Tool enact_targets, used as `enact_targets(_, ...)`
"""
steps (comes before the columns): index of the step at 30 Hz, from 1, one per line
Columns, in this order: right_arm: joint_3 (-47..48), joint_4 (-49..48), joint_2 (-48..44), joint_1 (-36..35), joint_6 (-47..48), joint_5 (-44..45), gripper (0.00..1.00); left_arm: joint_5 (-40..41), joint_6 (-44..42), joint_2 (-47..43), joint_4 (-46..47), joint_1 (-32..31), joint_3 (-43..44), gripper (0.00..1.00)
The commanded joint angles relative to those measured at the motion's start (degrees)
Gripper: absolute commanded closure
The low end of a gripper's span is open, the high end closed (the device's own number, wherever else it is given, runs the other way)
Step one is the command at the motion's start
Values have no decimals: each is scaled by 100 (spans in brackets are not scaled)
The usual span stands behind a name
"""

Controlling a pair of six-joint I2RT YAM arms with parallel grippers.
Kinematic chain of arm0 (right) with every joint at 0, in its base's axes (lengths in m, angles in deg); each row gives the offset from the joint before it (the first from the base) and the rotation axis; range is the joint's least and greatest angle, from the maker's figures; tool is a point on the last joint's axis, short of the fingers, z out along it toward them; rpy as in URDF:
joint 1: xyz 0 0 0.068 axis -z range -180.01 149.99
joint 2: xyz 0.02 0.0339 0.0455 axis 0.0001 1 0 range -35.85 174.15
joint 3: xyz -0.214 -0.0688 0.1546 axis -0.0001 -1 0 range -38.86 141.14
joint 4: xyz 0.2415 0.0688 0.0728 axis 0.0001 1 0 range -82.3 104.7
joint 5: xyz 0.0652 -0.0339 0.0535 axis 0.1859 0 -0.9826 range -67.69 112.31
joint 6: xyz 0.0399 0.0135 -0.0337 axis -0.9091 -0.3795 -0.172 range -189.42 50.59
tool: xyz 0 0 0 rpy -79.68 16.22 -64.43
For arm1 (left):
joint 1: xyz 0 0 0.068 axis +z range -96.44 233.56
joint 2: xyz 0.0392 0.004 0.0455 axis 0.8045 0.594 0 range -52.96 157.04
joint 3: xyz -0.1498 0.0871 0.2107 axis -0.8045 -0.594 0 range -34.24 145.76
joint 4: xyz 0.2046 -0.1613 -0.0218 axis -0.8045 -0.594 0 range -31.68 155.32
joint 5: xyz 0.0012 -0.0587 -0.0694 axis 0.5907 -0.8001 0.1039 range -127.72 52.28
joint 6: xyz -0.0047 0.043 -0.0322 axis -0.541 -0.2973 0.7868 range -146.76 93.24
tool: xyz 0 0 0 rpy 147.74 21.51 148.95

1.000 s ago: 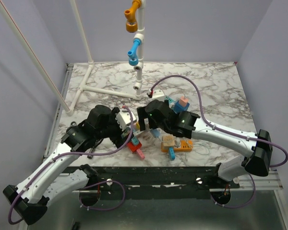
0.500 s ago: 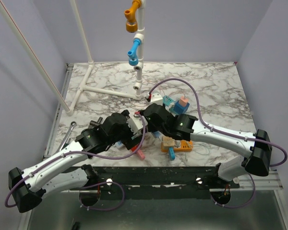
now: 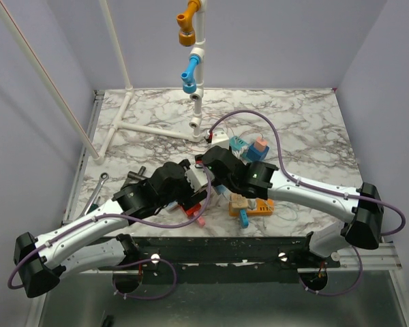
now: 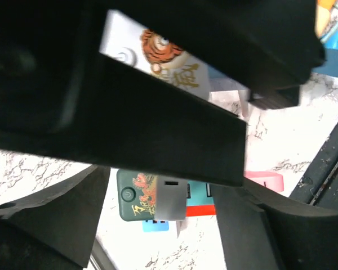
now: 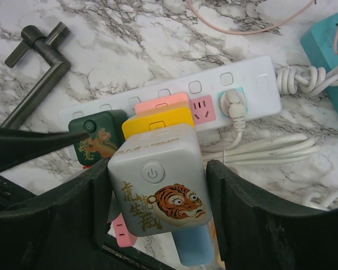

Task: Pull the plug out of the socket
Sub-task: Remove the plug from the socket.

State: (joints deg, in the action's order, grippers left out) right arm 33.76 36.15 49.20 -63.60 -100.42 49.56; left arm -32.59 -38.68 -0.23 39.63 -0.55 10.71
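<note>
The socket is a long white power strip (image 5: 253, 79) lying across the marble, with a pink outlet (image 5: 203, 109) and a white corded plug (image 5: 235, 102) pushed in near its right end. My right gripper (image 5: 158, 191) is shut on a white cube plug with a tiger picture (image 5: 158, 188), held above the strip. A green cube with a dragon (image 5: 96, 138) sits at the strip's left end and also shows in the left wrist view (image 4: 136, 199). My left gripper (image 4: 158, 225) is open, hovering over the green cube, close against the right gripper (image 3: 206, 172).
Yellow (image 5: 158, 121) and pink (image 5: 160, 104) blocks sit by the strip. A grey metal wrench (image 5: 36, 73) lies to the left, and a teal power strip (image 5: 327, 39) to the right. Coiled white cord (image 5: 270, 146), orange parts (image 3: 249, 203) and a PVC pipe stand (image 3: 198, 68) are nearby.
My left arm has swung right and forward until its gripper sits right beside the right gripper. The right gripper has stayed almost still with the tiger cube.
</note>
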Motion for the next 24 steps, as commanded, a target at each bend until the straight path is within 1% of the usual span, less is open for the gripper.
enact_targets(1, 110, 4, 274, -13, -22, 126, 53, -349, -17, 57, 103, -47, -97, 34)
enact_targets(3, 103, -26, 287, -13, -12, 140, 54, -409, -54, 56, 104, -48, -49, 44)
enact_targets(7, 133, -22, 340, -13, 0, 172, 55, -304, -82, 94, 112, -56, -36, 70)
enact_targets(10, 138, -18, 347, -15, 37, 193, 55, -157, -33, 30, 165, -56, -116, 82)
enact_targets(14, 156, 42, 367, -17, 111, 322, 56, -56, 147, -110, 52, -56, -131, 96)
enact_targets(16, 164, 68, 395, -15, 153, 413, 56, -84, 205, -200, -84, -56, -96, 100)
enact_targets(20, 200, 127, 469, -13, 192, 537, 57, -121, 227, -416, -309, -56, -86, 100)
enact_targets(24, 269, 177, 586, -15, 220, 622, 57, -82, 67, -664, -442, -49, -250, 100)
